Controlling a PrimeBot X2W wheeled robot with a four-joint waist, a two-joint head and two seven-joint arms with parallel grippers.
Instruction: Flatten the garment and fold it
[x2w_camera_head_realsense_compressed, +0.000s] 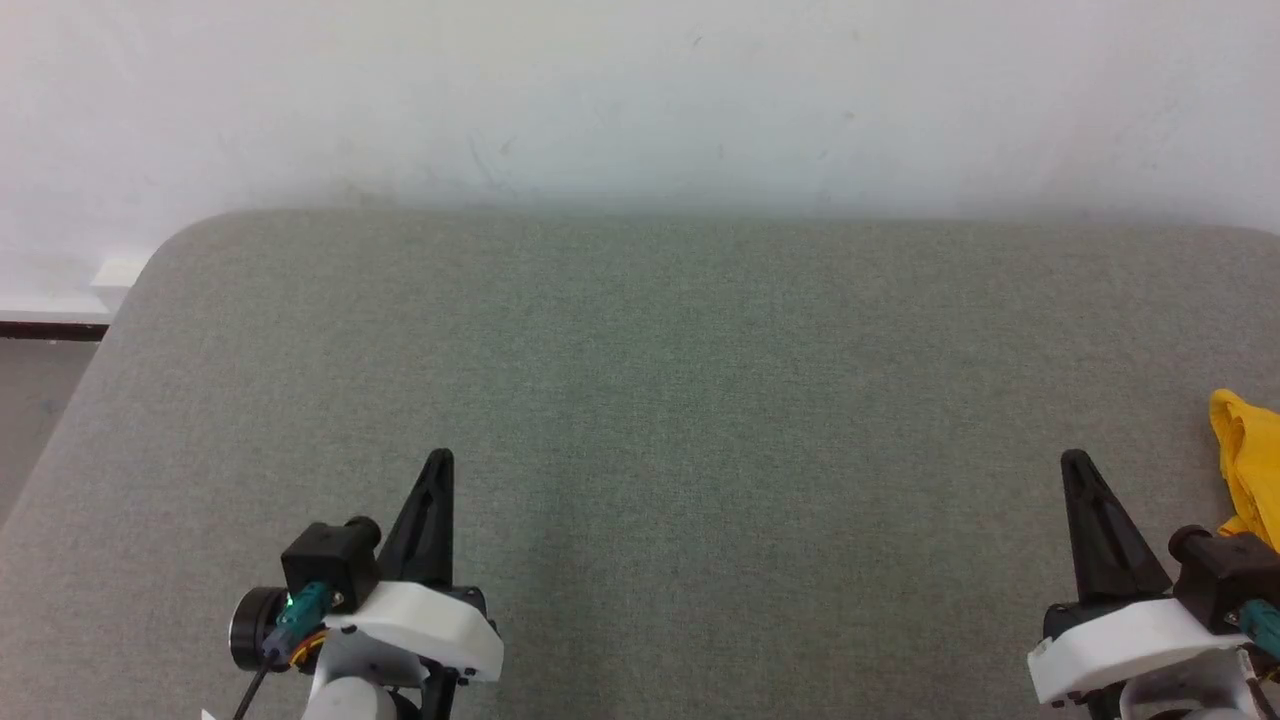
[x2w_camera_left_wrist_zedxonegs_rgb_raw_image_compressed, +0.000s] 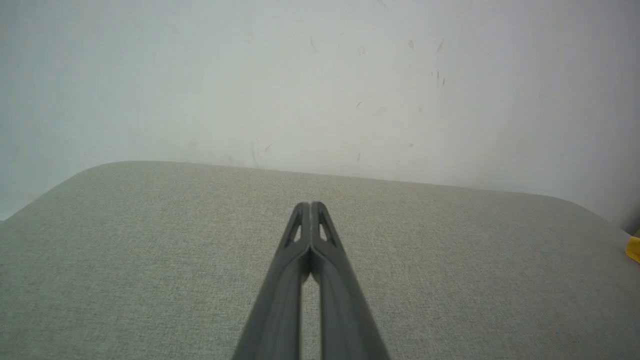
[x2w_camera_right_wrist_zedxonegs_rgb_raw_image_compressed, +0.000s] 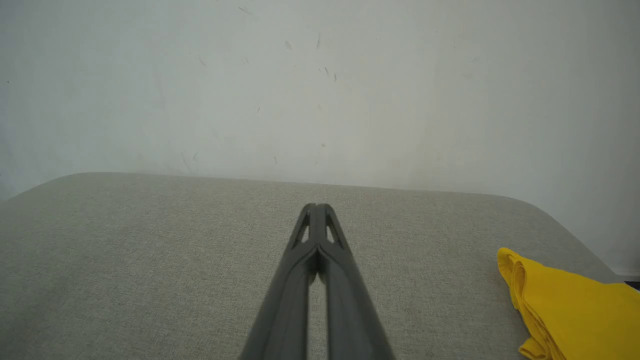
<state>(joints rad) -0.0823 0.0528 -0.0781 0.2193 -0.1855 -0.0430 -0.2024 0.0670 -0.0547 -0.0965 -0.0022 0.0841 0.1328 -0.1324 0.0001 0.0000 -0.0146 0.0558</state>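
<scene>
We note the garment (x2w_camera_head_realsense_compressed: 1252, 465) bunched at the counter's (x2w_camera_head_realsense_compressed: 640, 350) right edge, just right of the right claw (x2w_camera_head_realsense_compressed: 1076, 460), well apart from the left claw (x2w_camera_head_realsense_compressed: 440, 458) (both pinched together, empty).

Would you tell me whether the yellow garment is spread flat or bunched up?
Bunched, not spread: the garment shows layered folds at the right edge of the grey surface; rest cut off.

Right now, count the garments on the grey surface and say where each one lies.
1. The yellow garment lies bunched at the right edge of the grey surface, to the right of the right gripper. It runs out of frame there, so more may be hidden.
</scene>
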